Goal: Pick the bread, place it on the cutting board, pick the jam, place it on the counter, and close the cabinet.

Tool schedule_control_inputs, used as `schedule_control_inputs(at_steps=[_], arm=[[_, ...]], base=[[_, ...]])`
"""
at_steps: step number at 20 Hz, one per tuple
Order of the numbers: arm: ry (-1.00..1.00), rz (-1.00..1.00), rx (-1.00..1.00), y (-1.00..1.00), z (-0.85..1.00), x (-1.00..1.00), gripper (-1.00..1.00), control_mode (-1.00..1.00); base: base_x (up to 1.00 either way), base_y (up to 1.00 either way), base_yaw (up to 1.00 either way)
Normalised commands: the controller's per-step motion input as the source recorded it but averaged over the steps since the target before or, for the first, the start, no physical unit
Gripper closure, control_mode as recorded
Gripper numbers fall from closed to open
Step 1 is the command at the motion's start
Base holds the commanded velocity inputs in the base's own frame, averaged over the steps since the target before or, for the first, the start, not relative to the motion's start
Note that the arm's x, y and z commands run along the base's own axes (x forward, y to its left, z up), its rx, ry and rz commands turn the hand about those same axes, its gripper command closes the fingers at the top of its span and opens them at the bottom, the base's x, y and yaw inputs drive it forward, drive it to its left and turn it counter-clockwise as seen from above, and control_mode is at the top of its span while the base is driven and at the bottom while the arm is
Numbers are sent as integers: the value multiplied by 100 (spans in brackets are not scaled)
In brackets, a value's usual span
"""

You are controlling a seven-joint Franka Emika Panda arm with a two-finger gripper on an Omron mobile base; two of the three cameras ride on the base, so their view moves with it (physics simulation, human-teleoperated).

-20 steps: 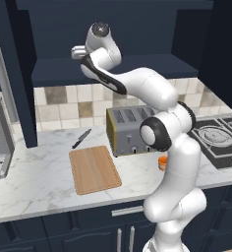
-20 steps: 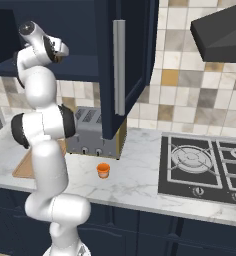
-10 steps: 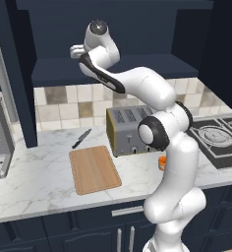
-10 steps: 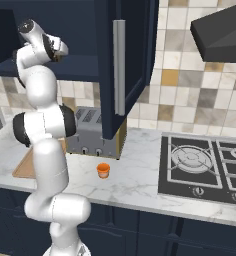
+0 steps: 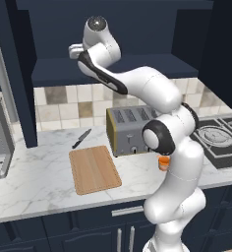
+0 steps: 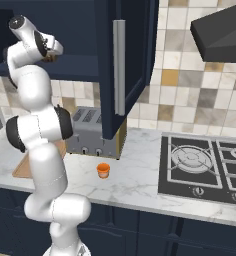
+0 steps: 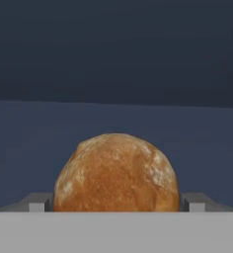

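Brown bread (image 7: 116, 173) sits between pincer (image 7: 116, 201) fingertips (image 7: 195, 202); grip contact cannot be told.

The arm's raised hand has shifted slightly farther left at the cabinet (image 6: 125, 65).

no legible txt, no labels or brand marks, no nrs anywhere

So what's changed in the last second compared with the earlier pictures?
Little: the white arm's hand edged slightly further toward the open navy cabinet, the round brown bread roll sitting between its jaws. The small orange jam jar, wooden cutting board and silver toaster stayed put.
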Motion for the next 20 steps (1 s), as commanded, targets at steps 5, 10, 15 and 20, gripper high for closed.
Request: schedule_control_inputs(at_steps=[5, 10, 15, 20], arm=[[0, 0, 0, 0, 0, -55, 100, -100], [0, 0, 0, 0, 0, -66, 100, -100], [0, 0, 0, 0, -1, -70, 100, -100], [1, 0, 0, 0, -3, -67, 100, -100]], base=[[0, 0, 0], [0, 0, 0], [0, 0, 0], [0, 0, 0]])
